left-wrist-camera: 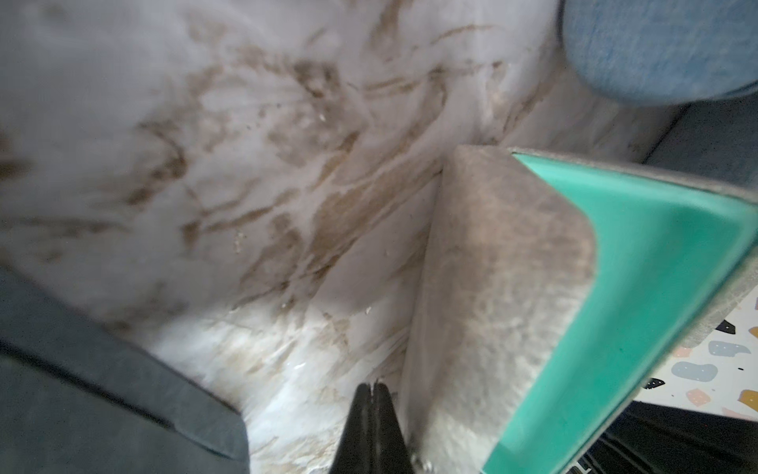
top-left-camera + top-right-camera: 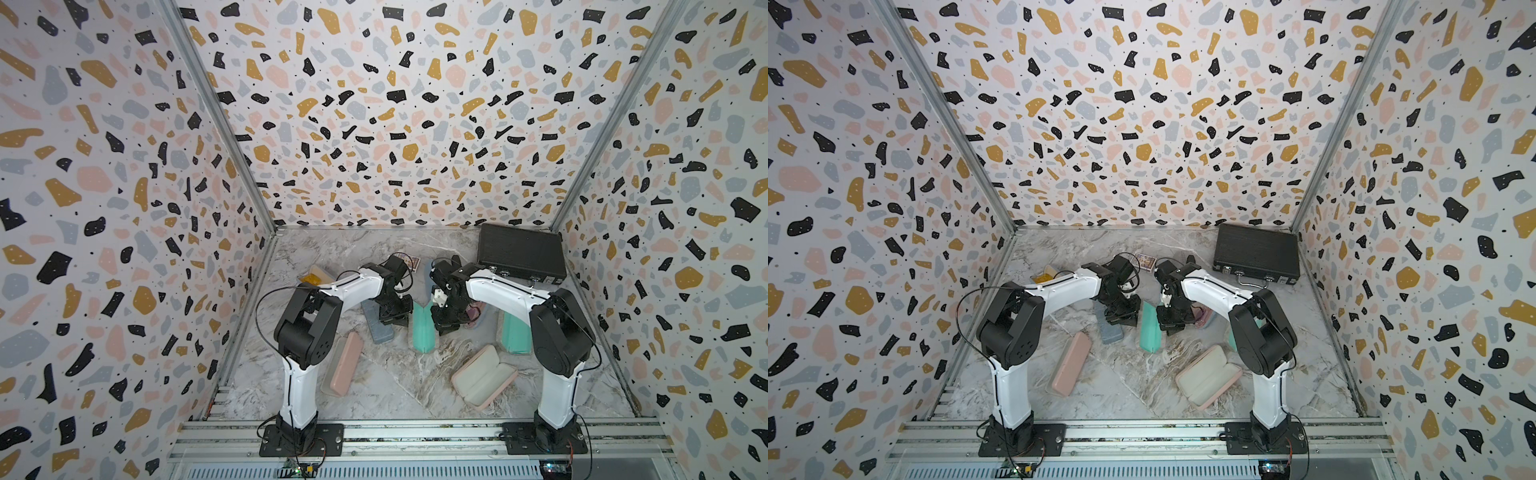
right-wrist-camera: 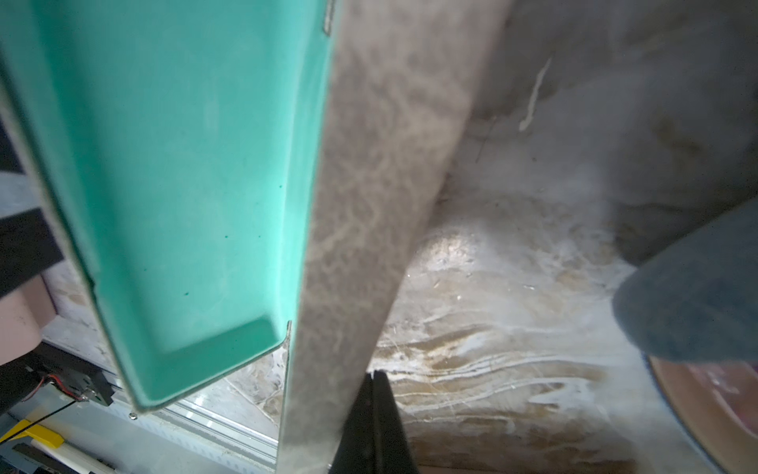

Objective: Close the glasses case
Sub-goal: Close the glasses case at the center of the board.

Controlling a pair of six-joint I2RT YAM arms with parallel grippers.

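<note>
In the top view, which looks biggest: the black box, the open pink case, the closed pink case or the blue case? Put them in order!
1. Black box
2. Open pink case
3. Closed pink case
Blue case: the left arm hides part of it, so its place is unsure.

Both top views: bright, even, diffuse light from overhead. The patterned walls point(image 2: 104, 187) carry no hard shadow, and only faint, soft shade lies on the marble counter point(image 2: 374, 386) beneath the arms point(image 2: 316, 320). Wide-angle distortion splays the corner posts point(image 2: 218, 116) outward toward the frame edges. Detail is crisp at the centre and softer outward. Wrist views: dimmer, close-range and largely out of focus. The teal case point(image 1: 615, 287) appears smeared and soft-edged, and pale glare patches sit on the counter's glossy surface amid deep shade.
</note>
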